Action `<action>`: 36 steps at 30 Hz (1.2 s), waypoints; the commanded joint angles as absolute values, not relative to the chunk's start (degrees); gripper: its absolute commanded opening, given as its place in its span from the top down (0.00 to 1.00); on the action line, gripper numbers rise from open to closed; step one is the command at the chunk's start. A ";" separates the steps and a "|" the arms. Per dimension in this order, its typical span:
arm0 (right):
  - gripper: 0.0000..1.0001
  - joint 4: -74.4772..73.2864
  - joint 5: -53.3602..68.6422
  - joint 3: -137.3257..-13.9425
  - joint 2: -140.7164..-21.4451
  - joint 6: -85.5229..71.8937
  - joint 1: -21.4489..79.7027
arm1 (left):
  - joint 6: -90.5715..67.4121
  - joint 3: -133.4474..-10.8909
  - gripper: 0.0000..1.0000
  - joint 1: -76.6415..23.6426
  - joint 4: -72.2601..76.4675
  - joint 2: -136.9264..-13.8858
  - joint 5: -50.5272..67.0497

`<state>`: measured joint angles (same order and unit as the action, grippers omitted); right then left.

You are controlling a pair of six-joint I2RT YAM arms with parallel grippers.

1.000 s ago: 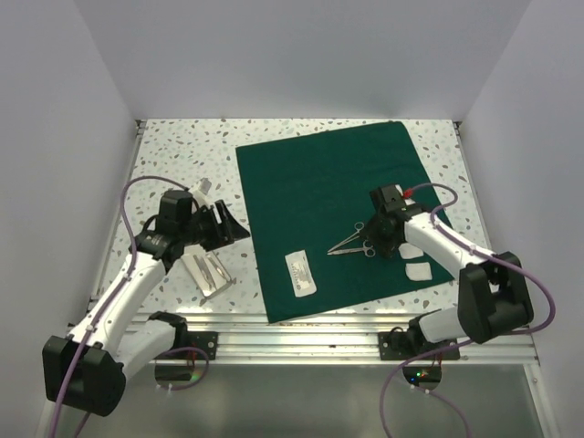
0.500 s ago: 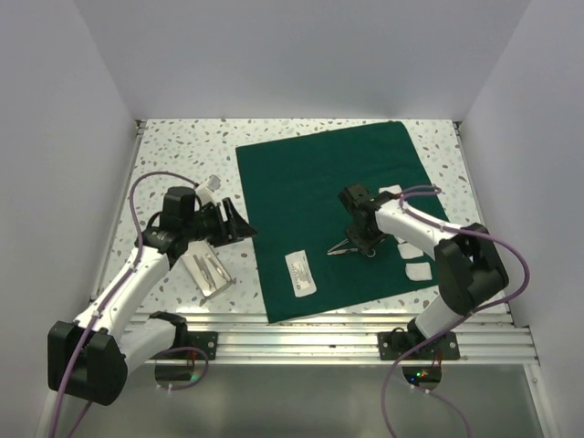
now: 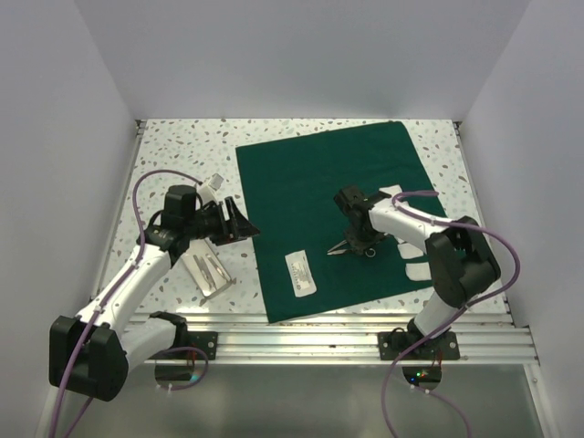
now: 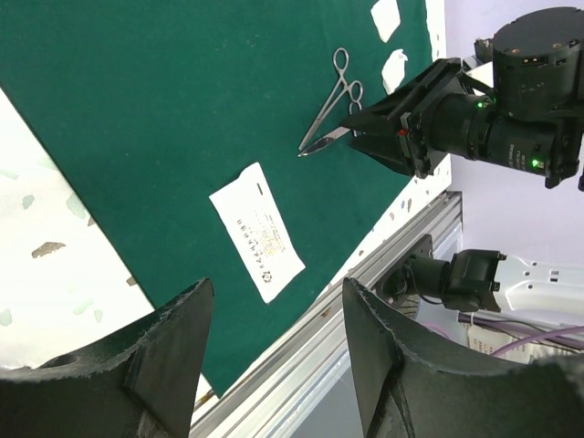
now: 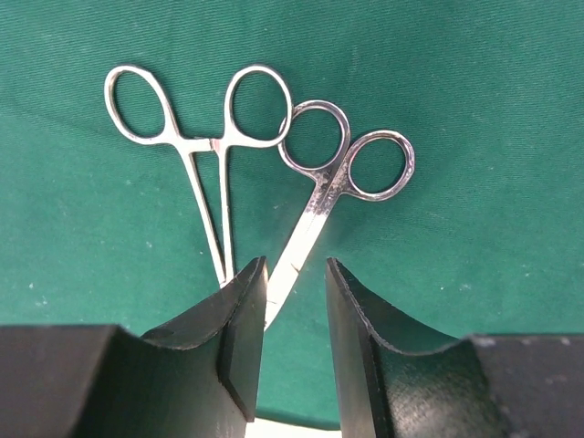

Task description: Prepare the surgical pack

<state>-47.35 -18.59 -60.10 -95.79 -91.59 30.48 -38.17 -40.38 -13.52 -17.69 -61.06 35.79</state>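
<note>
Green surgical pack (image 5: 474, 82) backs scissors (image 5: 315, 214) between right jaws, unclear from overhead.

Bright, even overhead light; shadows soft and short. Top view sharp, little distortion. Right wrist view: mild glare on steel scissors (image 5: 328, 182), right tool (image 5: 295, 266) near-black, soft-focus. Left wrist view crisp.

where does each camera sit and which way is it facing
Top external: above and behind the bases, looking down on the green cloth; both arms show.
Left wrist: beside the cloth's left edge, facing across it at the instruments, white packet and right arm; own open jaws at the bottom.
Right wrist: just above the cloth, facing down at the instruments' ring handles; own jaws, narrowly apart, at the bottom.
Shared: all three see cloth and instruments.
</note>
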 commanded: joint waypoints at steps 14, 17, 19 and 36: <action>0.81 -47.02 -20.83 -60.64 -101.16 -93.96 30.67 | -36.21 -42.19 0.38 -13.18 -15.82 -60.29 38.76; 0.90 -47.81 -20.65 -61.08 -100.90 -93.17 30.76 | -36.30 -42.45 0.38 -13.18 -16.00 -60.03 38.93; 0.97 -48.77 -21.53 -61.61 -100.20 -92.55 30.76 | -36.30 -42.71 0.38 -13.18 -16.08 -59.94 39.02; 1.00 -36.05 -21.27 -55.73 -78.94 -60.66 33.40 | -41.57 -41.04 0.34 -13.88 -5.37 -66.26 47.28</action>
<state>-40.91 -20.38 -57.39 -82.32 -69.28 32.56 -39.16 -41.01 -13.54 -12.16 -64.25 42.87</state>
